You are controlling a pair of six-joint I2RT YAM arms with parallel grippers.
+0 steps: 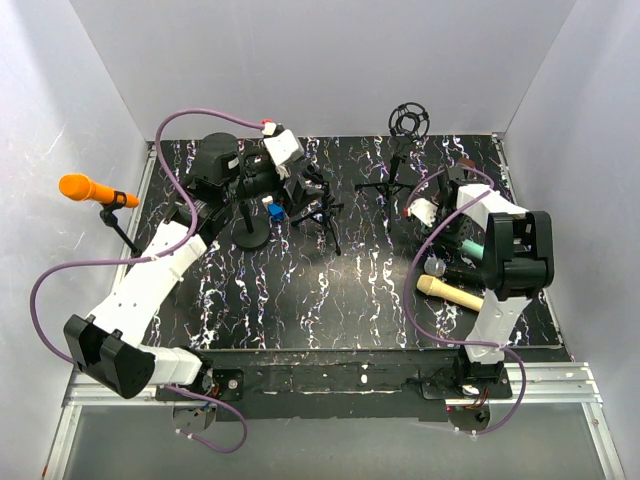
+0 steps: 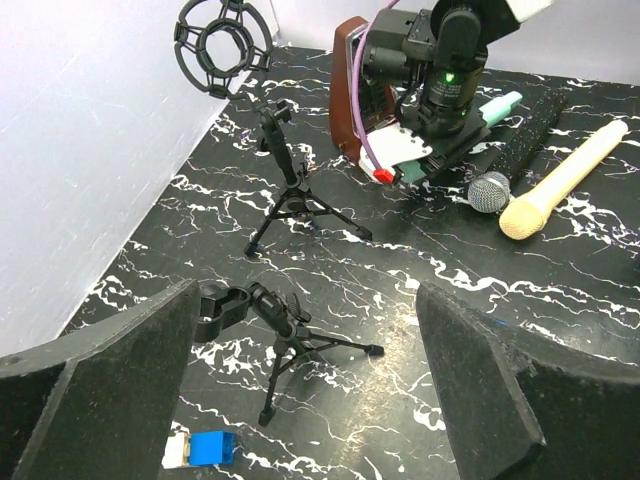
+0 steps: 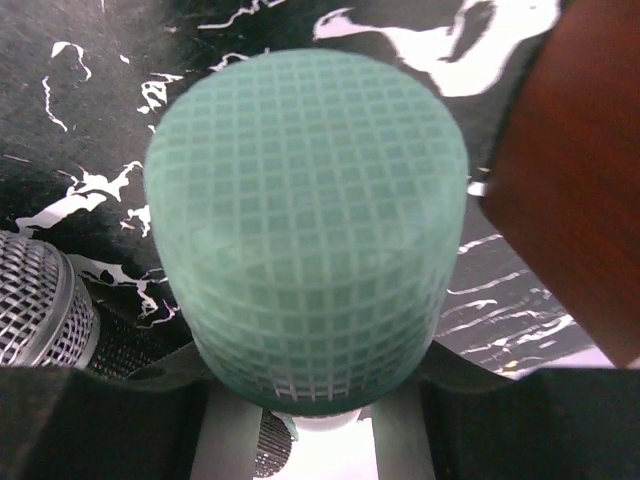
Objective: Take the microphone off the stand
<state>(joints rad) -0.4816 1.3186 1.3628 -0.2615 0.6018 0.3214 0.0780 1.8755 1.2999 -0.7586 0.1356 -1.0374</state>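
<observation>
Currently held: right hand [image 3: 310, 415] is clamped on the teal microphone [image 3: 305, 230] near the right edge of the surface [image 1: 300, 310]. The mesh head points at the wrist camera, and this mic is clear of every stand.
Left hand: left hand [image 2: 310, 300] has its fingers wide apart with nothing between them. It hangs over the far half of the surface above the small tripod [image 2: 280, 335]. I read it as free to brace a stand or make a pick.
Task target: orange microphone [image 1: 85, 188] is the only mic seated in a clip. It sits on the tall stand [image 1: 122, 225] just off the left edge, well apart from both hands.
Parked mics: cream microphone [image 1: 450, 293] and silver-headed microphone [image 1: 434, 265] lie flat side by side next to the right hand. Looks like the drop zone.
Mic count: four (orange, teal, cream, silver-headed).
Stand count: four as far as I can tell: the tall stand, the small tripod, the shock-mount tripod [image 1: 405, 125] at the far edge and the round-base stand [image 1: 250, 232].
Extras: one blue block [image 2: 208, 448].
</observation>
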